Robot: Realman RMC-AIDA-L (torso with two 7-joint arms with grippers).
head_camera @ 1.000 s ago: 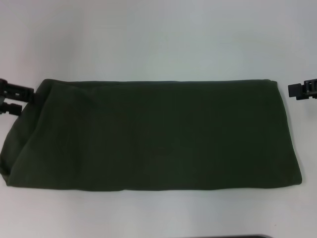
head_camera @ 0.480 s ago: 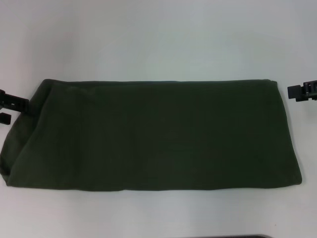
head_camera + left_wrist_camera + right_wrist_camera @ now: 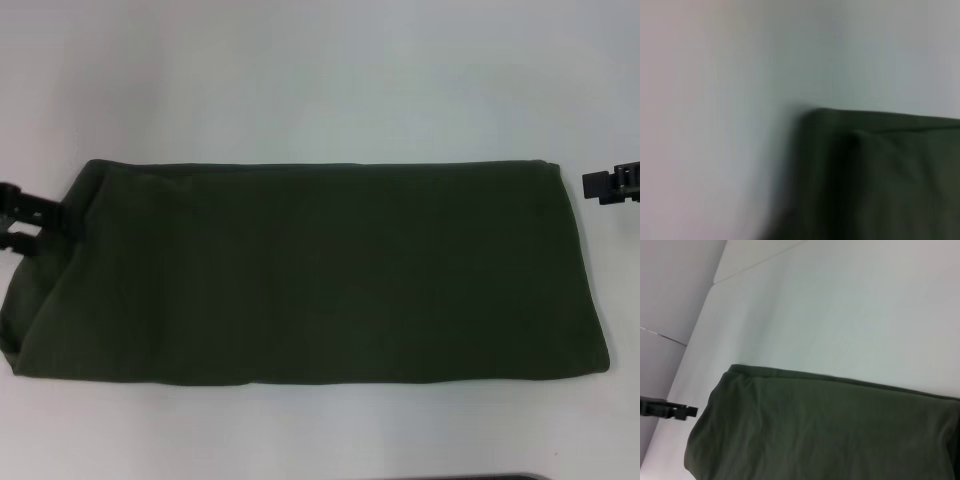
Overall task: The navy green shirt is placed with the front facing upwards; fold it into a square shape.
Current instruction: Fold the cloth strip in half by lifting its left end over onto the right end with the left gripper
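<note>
— What does the head camera give you?
— I see the shirt (image 3: 310,270) folded into a long band across the middle of the desk (image 3: 320,80). My left gripper (image 3: 30,218) sits at its far left corner, fingers parted, cloth edge just beside them. My right gripper (image 3: 610,186) hangs off the far right corner, apart from the cloth; I cannot tell its state.
— Wrist cameras?
— Left: a blurred shirt corner (image 3: 880,175). Right: the shirt (image 3: 830,425), with the left gripper (image 3: 670,410) beyond.
</note>
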